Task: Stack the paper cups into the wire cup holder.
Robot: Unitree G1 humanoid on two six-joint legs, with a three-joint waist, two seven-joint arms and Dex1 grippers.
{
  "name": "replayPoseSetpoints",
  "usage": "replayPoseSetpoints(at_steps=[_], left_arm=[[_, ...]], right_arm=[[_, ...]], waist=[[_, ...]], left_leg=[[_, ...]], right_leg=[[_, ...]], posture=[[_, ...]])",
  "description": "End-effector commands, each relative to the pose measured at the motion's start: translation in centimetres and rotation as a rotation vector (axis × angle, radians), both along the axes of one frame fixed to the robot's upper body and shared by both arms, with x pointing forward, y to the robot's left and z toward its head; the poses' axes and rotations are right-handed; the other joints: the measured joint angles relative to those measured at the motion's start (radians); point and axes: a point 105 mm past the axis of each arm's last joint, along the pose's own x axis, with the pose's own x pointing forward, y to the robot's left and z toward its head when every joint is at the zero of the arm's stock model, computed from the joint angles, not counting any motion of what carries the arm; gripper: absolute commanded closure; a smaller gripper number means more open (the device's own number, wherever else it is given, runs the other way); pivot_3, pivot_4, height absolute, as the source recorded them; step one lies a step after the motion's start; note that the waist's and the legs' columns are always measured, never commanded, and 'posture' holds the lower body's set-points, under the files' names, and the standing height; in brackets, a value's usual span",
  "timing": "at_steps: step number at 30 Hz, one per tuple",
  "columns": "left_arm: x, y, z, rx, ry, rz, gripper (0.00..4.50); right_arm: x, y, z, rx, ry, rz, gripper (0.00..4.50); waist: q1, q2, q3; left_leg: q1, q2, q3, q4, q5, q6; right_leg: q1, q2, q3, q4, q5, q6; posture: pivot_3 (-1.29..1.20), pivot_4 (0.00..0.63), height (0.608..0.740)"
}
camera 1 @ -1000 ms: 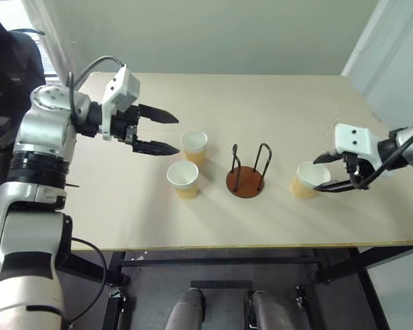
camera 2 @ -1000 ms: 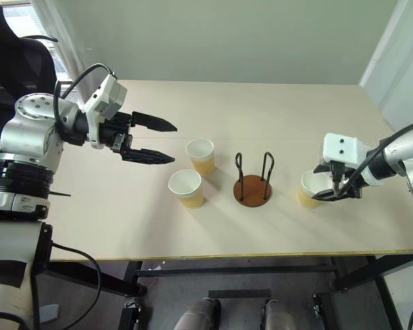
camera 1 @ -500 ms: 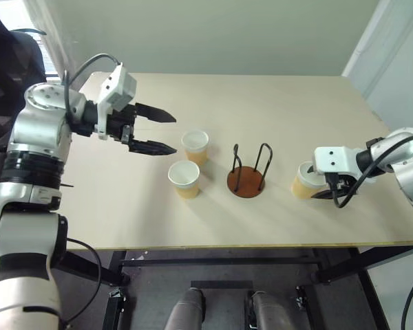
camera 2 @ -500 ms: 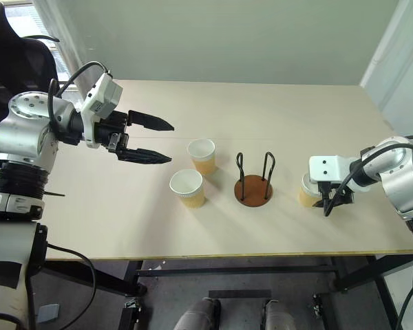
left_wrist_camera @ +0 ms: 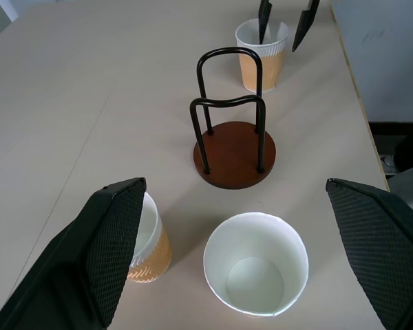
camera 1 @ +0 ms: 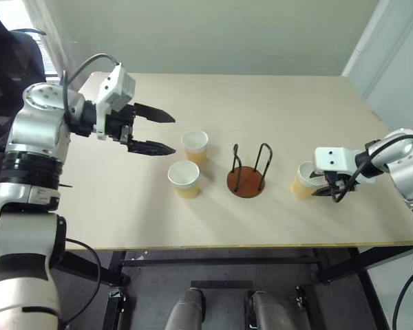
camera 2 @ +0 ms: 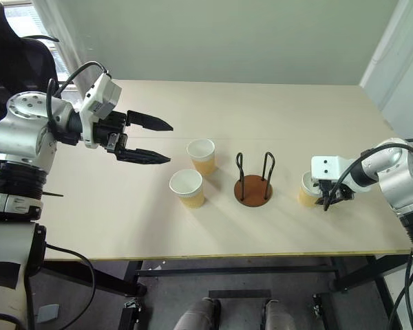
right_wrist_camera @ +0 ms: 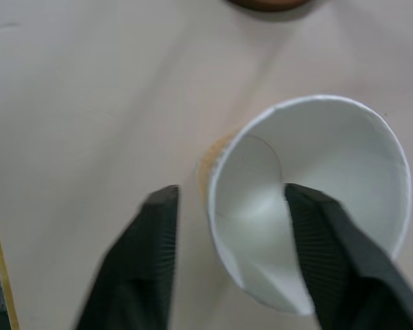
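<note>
The paper cup (right_wrist_camera: 310, 199) right of the wire holder (camera 1: 246, 173) on the surface (camera 1: 275, 103) now has the right hand (right_wrist_camera: 230, 240) lowered over its rim, one finger inside, one outside, narrowing but not yet pinching. The left hand (camera 1: 162, 132) hovers open near the other two cups (camera 1: 183, 179).

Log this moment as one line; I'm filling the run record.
right gripper: fingers straddling wall of right paper cup, one inside, one outside | left gripper: open, above table | wire cup holder: empty | two other cups: untouched
</note>
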Motion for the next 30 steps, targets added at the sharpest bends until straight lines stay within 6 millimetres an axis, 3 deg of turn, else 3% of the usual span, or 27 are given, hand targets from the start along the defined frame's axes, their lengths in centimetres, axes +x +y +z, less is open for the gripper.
replayPoseSetpoints(at_steps=[1,3,4,11,14,21,27,30], left_arm=[[-0.7,0.1,1.2,0.002,-0.044,-0.037,0.00],[-0.7,0.1,1.2,0.002,-0.044,-0.037,0.00],[-0.7,0.1,1.2,0.002,-0.044,-0.037,0.00],[-0.6,0.2,1.1,0.004,-0.043,-0.033,0.00],[-0.6,0.3,1.0,0.007,-0.042,-0.028,0.00],[-0.3,0.5,0.8,0.013,-0.038,-0.017,0.00],[0.1,0.1,0.8,0.013,-0.042,-0.025,0.00],[0.2,0.0,0.8,0.014,-0.044,-0.026,0.00]], right_arm=[[0.1,0.3,1.0,-0.029,-0.039,0.025,3.66],[0.1,0.3,0.9,-0.041,-0.039,0.032,4.33],[0.1,0.3,0.9,-0.044,-0.039,0.034,4.46],[0.4,0.2,1.6,-0.047,-0.071,0.042,4.46],[0.8,0.4,3.2,-0.038,-0.123,0.044,4.46],[1.3,2.2,9.3,0.037,-0.284,0.068,4.46],[0.7,5.1,13.6,0.096,-0.380,0.144,4.46],[0.2,6.3,14.5,0.123,-0.385,0.173,4.46]], waist=[[0.000,0.000,0.000],[0.000,0.000,0.000],[0.000,0.000,0.000],[0.000,0.000,0.000],[-0.001,0.000,0.000],[-0.004,0.000,0.000],[-0.003,0.000,0.000],[-0.002,0.000,0.000]], left_leg=[[0.000,0.000,0.000,0.000,0.000,0.000],[0.000,0.000,0.000,0.000,0.000,0.000],[0.000,0.000,0.000,0.000,0.000,0.000],[0.000,0.000,0.000,0.000,0.000,0.000],[0.000,0.000,0.000,0.000,0.000,0.000],[0.000,0.000,0.000,-0.001,0.000,0.000],[0.000,0.000,0.000,-0.003,-0.001,-0.001],[-0.001,0.000,0.000,-0.004,-0.001,-0.001]], right_leg=[[0.000,0.000,0.000,0.000,0.000,0.000],[0.000,0.000,0.000,0.000,0.000,0.000],[0.000,0.000,0.000,0.000,0.000,0.000],[0.000,0.000,0.000,0.000,0.000,0.000],[0.000,0.000,0.000,0.000,0.000,-0.001],[-0.001,0.000,0.000,0.000,0.000,-0.001],[-0.001,0.000,0.000,-0.001,-0.001,-0.003],[-0.002,0.000,0.000,-0.001,-0.001,-0.003]], posture=[[0.00,0.150,0.740],[0.00,0.150,0.740],[0.00,0.150,0.740],[0.00,0.150,0.740],[0.00,0.150,0.740],[0.00,0.150,0.740],[0.00,0.150,0.740],[0.00,0.150,0.740]])
